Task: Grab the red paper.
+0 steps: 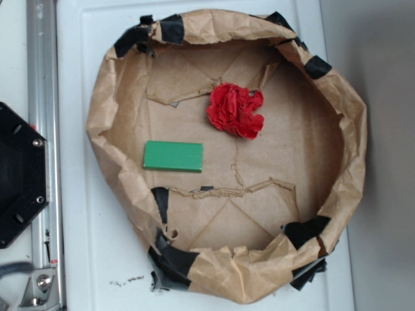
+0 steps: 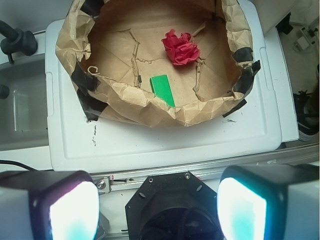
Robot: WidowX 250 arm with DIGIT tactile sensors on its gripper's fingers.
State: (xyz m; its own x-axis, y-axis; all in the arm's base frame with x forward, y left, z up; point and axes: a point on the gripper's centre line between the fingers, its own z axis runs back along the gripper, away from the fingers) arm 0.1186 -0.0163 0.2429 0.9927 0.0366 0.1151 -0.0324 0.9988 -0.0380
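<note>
Exterior view, left to right: black octagonal robot base (image 1: 19, 175) at the left edge, next to a metal rail (image 1: 44, 155) running top to bottom. Then the white tabletop (image 1: 84, 259), a plastic slab with a few dark specks near its lower edge. On it sits a brown kraft paper nest (image 1: 353, 123), crumpled walls rolled up into a rough ring, patched with black tape (image 1: 172, 262) at several spots on the rim. Inside, on the paper floor, the green block (image 1: 173, 156) lies flat at left-centre. The red paper (image 1: 236, 110) is up and right of it, near but apart, a wrinkled wad resting on the nest floor around the upper middle, not touching the walls.

Wrist view, left to right: left gripper finger pad (image 2: 72, 212) big and blurred at bottom left, black base in the middle bottom, right pad at bottom right. The gripper (image 2: 157, 210) is spread wide, fingers well apart, nothing between them. It sits high and well away from the nest, which fills the top of this view. Here the red paper lies toward the far side of the nest, the green block closer to the near wall, partly hidden by that wall's rim.
</note>
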